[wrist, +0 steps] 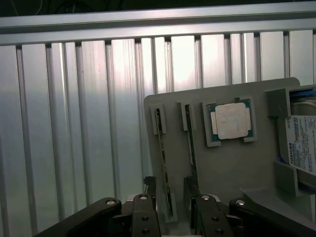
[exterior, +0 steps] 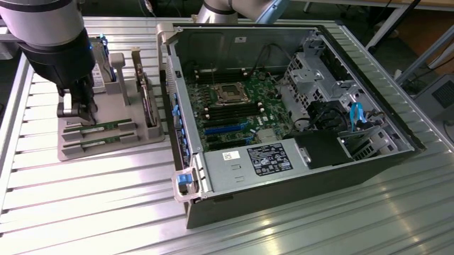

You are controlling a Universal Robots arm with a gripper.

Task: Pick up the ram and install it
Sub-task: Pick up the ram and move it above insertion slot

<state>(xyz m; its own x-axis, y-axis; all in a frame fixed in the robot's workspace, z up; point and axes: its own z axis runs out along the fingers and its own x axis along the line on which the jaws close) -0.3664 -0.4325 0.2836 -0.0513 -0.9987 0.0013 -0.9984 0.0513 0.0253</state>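
Your arm stands upright over the grey holder (wrist: 232, 173) at the exterior view's left. The gripper (wrist: 169, 191) is still above the ram with its fingers (wrist: 149, 190) parted, and not clamped on it. That ram is a long, thin stick standing on edge in its slot. You can count two sticks, the second ram stick (wrist: 190, 138) just beside it. Beyond them sit one square silver processor (wrist: 232, 120) and a white-labelled hard drive (wrist: 302, 143). The open computer case (exterior: 284, 106) lies at the exterior view's right.
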